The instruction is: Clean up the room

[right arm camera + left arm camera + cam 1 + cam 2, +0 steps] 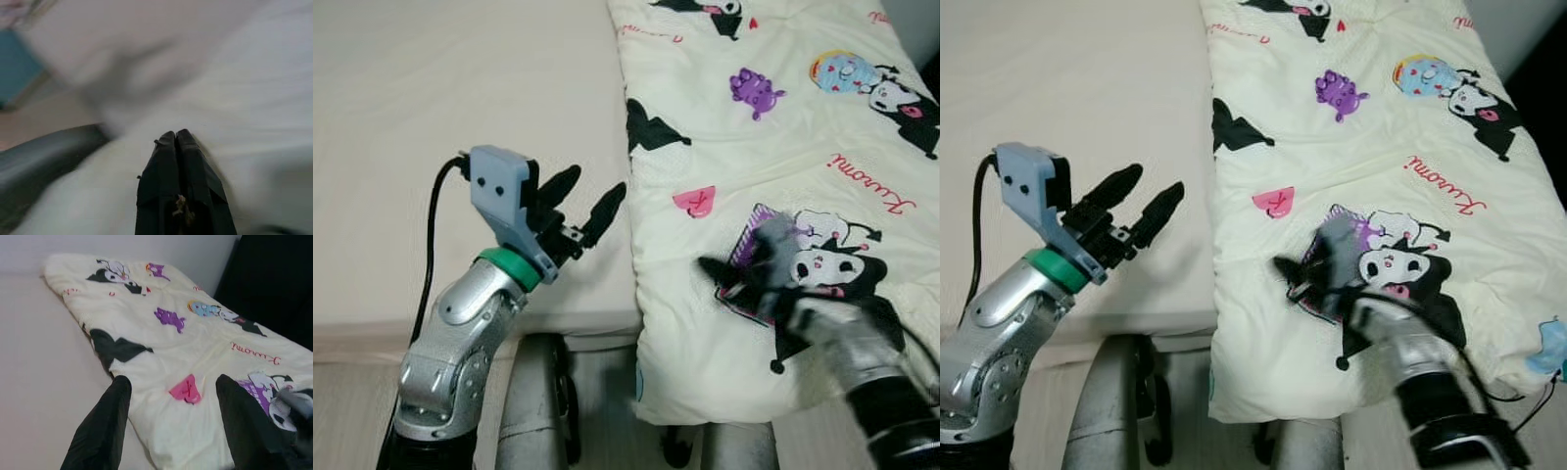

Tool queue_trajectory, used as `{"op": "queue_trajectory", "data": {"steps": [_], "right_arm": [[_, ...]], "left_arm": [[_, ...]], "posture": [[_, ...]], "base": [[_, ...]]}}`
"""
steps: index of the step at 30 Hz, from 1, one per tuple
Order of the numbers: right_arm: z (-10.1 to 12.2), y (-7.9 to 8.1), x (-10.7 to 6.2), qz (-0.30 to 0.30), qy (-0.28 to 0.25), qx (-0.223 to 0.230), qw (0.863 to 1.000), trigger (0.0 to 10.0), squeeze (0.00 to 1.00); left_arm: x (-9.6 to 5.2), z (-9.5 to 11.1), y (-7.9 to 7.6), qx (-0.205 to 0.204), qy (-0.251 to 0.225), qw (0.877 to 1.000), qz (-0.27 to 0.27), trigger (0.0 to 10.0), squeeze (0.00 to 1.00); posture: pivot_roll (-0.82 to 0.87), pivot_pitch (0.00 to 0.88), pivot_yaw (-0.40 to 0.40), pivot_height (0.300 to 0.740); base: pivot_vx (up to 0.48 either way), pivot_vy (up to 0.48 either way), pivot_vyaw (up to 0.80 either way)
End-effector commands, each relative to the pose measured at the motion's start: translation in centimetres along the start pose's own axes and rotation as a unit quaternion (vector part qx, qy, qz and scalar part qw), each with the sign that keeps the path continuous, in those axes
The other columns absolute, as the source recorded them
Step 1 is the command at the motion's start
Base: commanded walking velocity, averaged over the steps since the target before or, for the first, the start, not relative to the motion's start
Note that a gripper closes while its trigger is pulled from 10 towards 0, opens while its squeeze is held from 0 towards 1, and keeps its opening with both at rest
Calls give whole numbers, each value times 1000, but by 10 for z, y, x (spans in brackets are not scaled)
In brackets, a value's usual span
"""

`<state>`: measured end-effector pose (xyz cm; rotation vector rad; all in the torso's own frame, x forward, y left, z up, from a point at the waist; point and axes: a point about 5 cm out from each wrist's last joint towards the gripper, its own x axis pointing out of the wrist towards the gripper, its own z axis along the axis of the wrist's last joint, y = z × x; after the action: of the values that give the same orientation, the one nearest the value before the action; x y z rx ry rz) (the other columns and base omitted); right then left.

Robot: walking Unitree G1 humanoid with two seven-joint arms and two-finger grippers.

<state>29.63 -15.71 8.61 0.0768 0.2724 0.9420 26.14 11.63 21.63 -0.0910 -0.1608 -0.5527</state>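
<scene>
The cream cartoon-print blanket (783,176) lies spread along the right part of the bed, running from 12 o'clock down to about 5 o'clock in my head view, its near edge hanging over the foot of the mattress (460,147). The mattress, covered in a plain beige sheet, lies bare from 9 to 11 o'clock.

My right gripper (1295,274) is over the blanket at roughly 5 o'clock, blurred, near the black-and-white character print with the purple patch. In its wrist view my two black fingers (181,166) are pressed together, with pale fabric smeared behind them; I cannot tell whether any cloth is caught between them.

My left gripper (587,201) is raised at about 8 o'clock above the sheet, just beside the blanket's left edge, fingers (102,431) spread apart and holding nothing. A pink heart print (186,389) shows between them.
</scene>
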Motion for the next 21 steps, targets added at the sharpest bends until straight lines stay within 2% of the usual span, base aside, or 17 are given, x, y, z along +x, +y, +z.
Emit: {"op": "queue_trajectory", "data": {"steps": [1, 3, 4, 5, 6, 8, 10, 11, 12, 14, 15, 18, 19, 21], "right_arm": [[-32, 24, 2, 57, 52, 28, 997, 10000, 0], [-32, 24, 2, 57, 52, 28, 997, 10000, 0], [-46, 35, -3, 68, 73, 34, 994, 10000, 0], [-46, 35, -3, 68, 73, 34, 994, 10000, 0], [-60, 41, -11, 61, 88, 40, 993, 10000, 0], [-88, 45, -37, -15, 111, 65, 992, 10000, 0], [-88, 45, -37, -15, 111, 65, 992, 10000, 0], [-110, 48, -57, -102, 100, 92, 985, 10000, 0], [-114, 50, -62, -125, 90, 97, 983, 10000, 0], [-115, 50, -63, -135, 84, 98, 982, 10000, 0], [-112, 50, -63, -144, 64, 105, 982, 10000, 0], [-112, 50, -63, -144, 64, 105, 982, 10000, 0], [-101, 50, -59, -146, 30, 109, 983, 10000, 0], [-65, 67, -47, -65, -43, 123, 989, 10000, 0]], "left_arm": [[-3, -4, -7, 2, 10, 1000, -13, 10000, 0], [-3, -4, -7, 2, 10, 1000, -13, 10000, 0], [-3, -7, -8, 2, 14, 1000, -15, 10000, 0], [-3, -7, -8, 2, 14, 1000, -15, 10000, 0], [-3, -9, -9, 0, 16, 1000, -14, 10000, 0], [-1, -12, -10, -6, 19, 1000, -14, 10000, 0], [-1, -12, -10, -6, 19, 1000, -14, 10000, 0], [2, -15, -12, -11, 23, 999, -21, 10000, 0], [4, -15, -12, -12, 24, 999, -24, 10000, 0], [4, -16, -13, -12, 25, 999, -26, 10000, 0], [5, -16, -13, -12, 25, 999, -29, 10000, 0], [5, -16, -13, -12, 25, 999, -29, 10000, 0], [7, -16, -13, -11, 25, 999, -32, 10000, 0], [11, -15, -13, -7, 22, 999, -35, 10000, 0]], "posture": [[74, 192, 52, 595], [74, 192, 52, 595], [67, 192, 45, 595], [67, 192, 45, 595], [57, 195, 41, 595], [27, 204, 46, 595], [27, 204, 46, 595], [8, 206, 61, 595], [6, 206, 63, 595], [6, 206, 63, 595], [2, 206, 69, 595], [2, 206, 69, 595], [-6, 202, 75, 595], [-12, 195, 75, 595]], "base": [[0, 0, 0], [0, 0, 0], [0, 0, 0], [0, 0, 0], [0, 0, 0], [0, 0, 0], [0, 0, 0], [0, 0, 0], [0, 0, 0], [0, 0, 0], [0, 0, 0], [0, 0, 0], [0, 0, 0], [0, 0, 0]]}}
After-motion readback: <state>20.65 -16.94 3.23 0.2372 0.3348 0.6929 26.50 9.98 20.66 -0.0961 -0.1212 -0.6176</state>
